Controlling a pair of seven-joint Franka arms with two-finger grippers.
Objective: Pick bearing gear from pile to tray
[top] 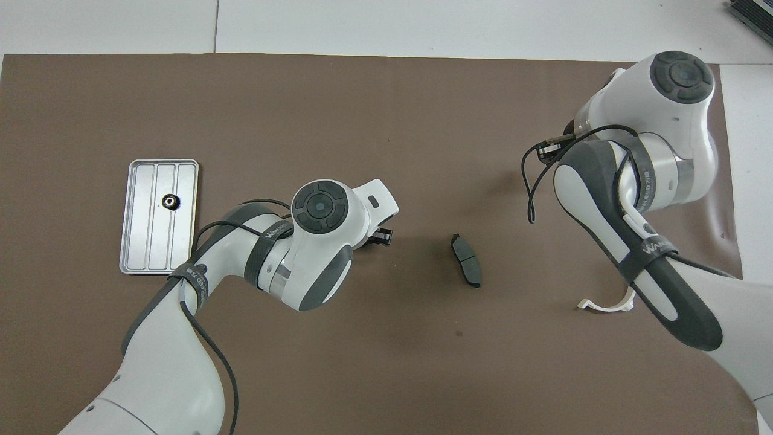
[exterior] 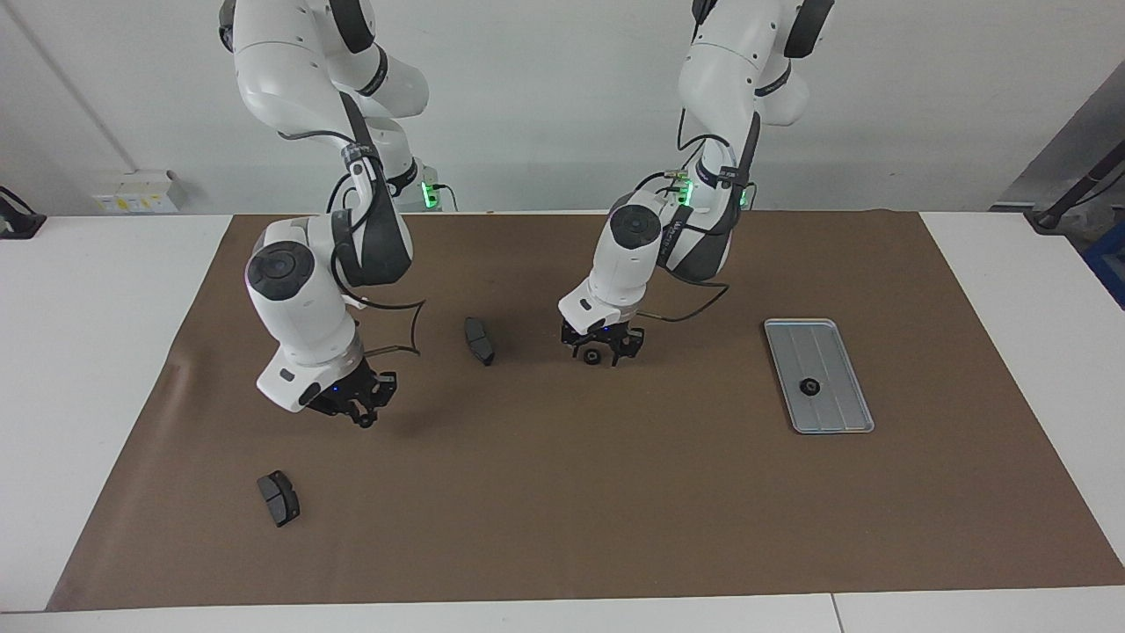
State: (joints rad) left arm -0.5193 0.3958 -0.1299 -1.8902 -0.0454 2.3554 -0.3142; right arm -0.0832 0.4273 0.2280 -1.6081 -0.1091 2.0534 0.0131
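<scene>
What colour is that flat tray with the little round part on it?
Silver-grey metal, with lengthwise grooves. The tray shows best in the overhead view.

— How many brake pads?
— Two: one brake pad (exterior: 479, 340) and a second brake pad (exterior: 278, 498).
— Gears?
— Two I'm sure of: one black gear (exterior: 807, 386), another black gear (exterior: 593, 356).
— The rest?
— One tray (exterior: 813, 347), one white bracket (top: 604, 305), one brown mat (exterior: 615, 510). Two arms: left arm (exterior: 633, 255), right arm (exterior: 299, 299).
</scene>
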